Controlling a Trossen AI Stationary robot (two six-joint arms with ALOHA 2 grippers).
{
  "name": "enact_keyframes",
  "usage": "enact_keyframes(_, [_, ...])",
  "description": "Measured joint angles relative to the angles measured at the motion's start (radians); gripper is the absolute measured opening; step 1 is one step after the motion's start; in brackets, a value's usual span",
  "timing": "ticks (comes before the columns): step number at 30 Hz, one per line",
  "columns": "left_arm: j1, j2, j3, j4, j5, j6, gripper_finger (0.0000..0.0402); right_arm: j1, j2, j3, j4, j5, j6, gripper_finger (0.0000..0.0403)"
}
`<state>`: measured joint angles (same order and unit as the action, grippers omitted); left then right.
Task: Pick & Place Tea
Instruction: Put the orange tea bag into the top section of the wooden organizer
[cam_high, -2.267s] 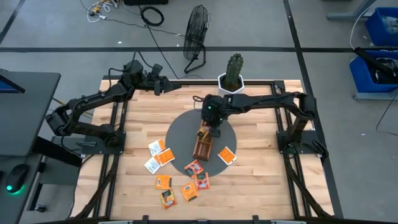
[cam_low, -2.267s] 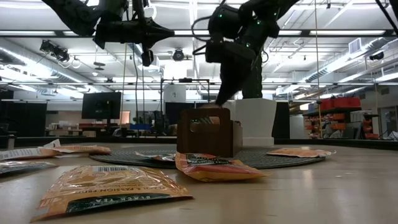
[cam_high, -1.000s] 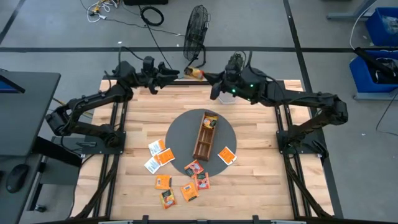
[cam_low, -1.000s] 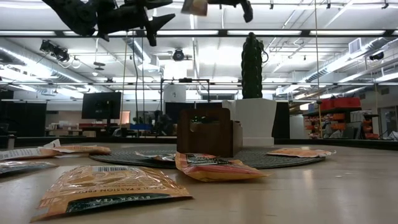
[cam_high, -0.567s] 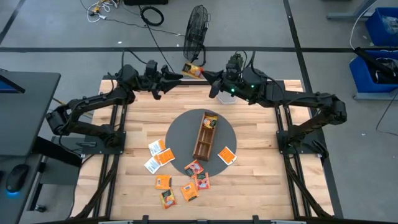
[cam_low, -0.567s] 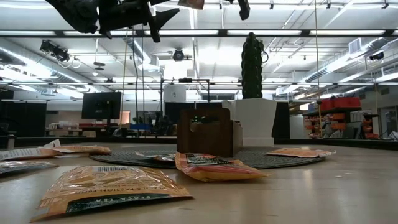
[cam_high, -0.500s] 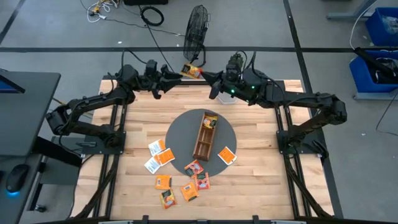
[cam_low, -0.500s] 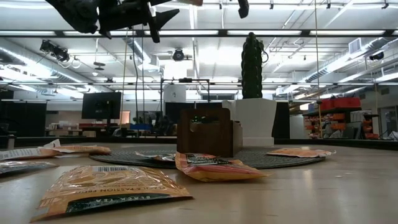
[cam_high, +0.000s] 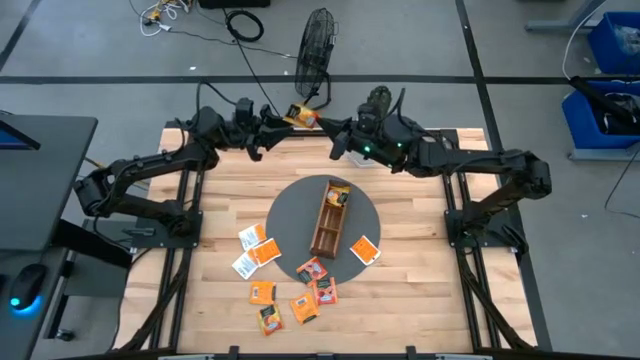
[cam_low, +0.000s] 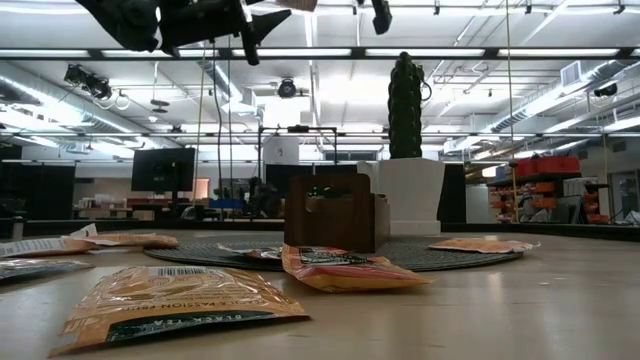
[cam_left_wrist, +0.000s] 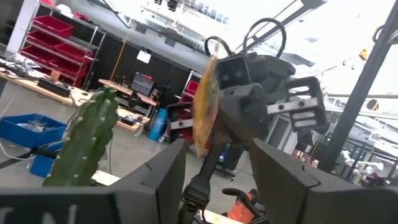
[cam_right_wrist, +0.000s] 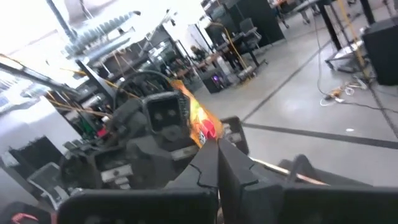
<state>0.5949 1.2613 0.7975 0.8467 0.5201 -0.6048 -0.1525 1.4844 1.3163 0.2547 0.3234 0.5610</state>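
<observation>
High over the table's far edge, my right gripper (cam_high: 322, 122) is shut on one orange tea sachet (cam_high: 303, 115). The left wrist view shows this sachet (cam_left_wrist: 204, 106) edge-on. My left gripper (cam_high: 283, 120) faces it from the table's left, open. Its fingers (cam_left_wrist: 163, 177) stand on either side of the sachet's line without touching it. Several more tea sachets (cam_high: 290, 275) lie flat on the table near its front. One tea sachet (cam_high: 338, 195) sits in the far end of the wooden tray (cam_high: 328, 222). My right gripper pinches the sachet by its lower edge (cam_right_wrist: 205, 134) between its two fingertips. The fingers reach in level from the table's right. The sachet stands up beyond the fingertips toward my left gripper, clear of everything, high above the table.
The wooden tray stands on a dark round mat (cam_high: 290, 215) in the table's middle. A cactus in a white pot (cam_low: 405, 150) stands at the far edge, under my right arm. A fan (cam_high: 316, 50) stands on the floor beyond the table.
My right gripper has lifted the sachet from over the tray to high at the table's far edge and turned far round. My left gripper has risen a little and turned, staying at about the same place over the table. The left has opened, the right stays shut on the sachet.
</observation>
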Motion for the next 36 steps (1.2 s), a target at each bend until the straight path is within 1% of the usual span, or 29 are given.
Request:
enact_keyframes(3, [0.000,0.000,0.000,-0.004,-0.004,-0.008,0.0176,0.006,0.010,0.000,0.022,-0.001,0.002,0.0000])
enact_keyframes(6, [0.003,0.000,0.000,-0.016,-0.005,-0.012,0.0155,0.008,0.013,0.000,0.022,-0.002,0.004,0.0000])
enact_keyframes(9, [0.003,0.000,0.000,-0.011,-0.005,-0.010,0.0113,0.008,0.013,0.000,0.022,-0.002,0.007,0.0000])
enact_keyframes(14, [0.003,0.000,0.000,-0.012,-0.004,-0.011,0.0021,0.009,0.013,0.000,0.019,-0.005,0.010,0.0000])
enact_keyframes(15, [0.003,0.000,0.000,-0.014,-0.004,-0.012,0.0012,0.009,0.013,0.000,0.016,-0.012,0.010,0.0000])
enact_keyframes(20, [0.009,0.000,0.000,-0.016,0.013,-0.042,0.0003,0.008,0.006,0.000,-0.007,-0.077,0.006,0.0009])
enact_keyframes(22, [0.019,0.000,0.000,-0.024,0.054,-0.068,0.0003,0.004,-0.008,0.000,-0.049,-0.099,0.004,0.0021])
enact_keyframes(25, [0.038,0.000,0.000,-0.074,0.129,-0.086,0.0002,0.003,-0.043,0.000,-0.164,-0.100,0.001,0.0044])
enact_keyframes(30, [0.066,0.000,0.000,-0.147,0.292,-0.097,0.0002,0.001,-0.120,0.000,-0.341,-0.101,-0.020,0.0083])
enact_keyframes(32, [0.070,0.000,0.000,-0.188,0.350,-0.105,0.0001,-0.004,-0.146,0.000,-0.386,-0.111,-0.026,0.0097])
enact_keyframes(34, [0.068,0.000,0.000,-0.258,0.381,-0.089,0.0001,-0.012,-0.169,0.000,-0.417,-0.131,-0.030,0.0110])
enact_keyframes(36, [0.057,0.000,0.000,-0.338,0.383,-0.049,0.0001,-0.024,-0.183,0.000,-0.431,-0.164,-0.017,0.0121])
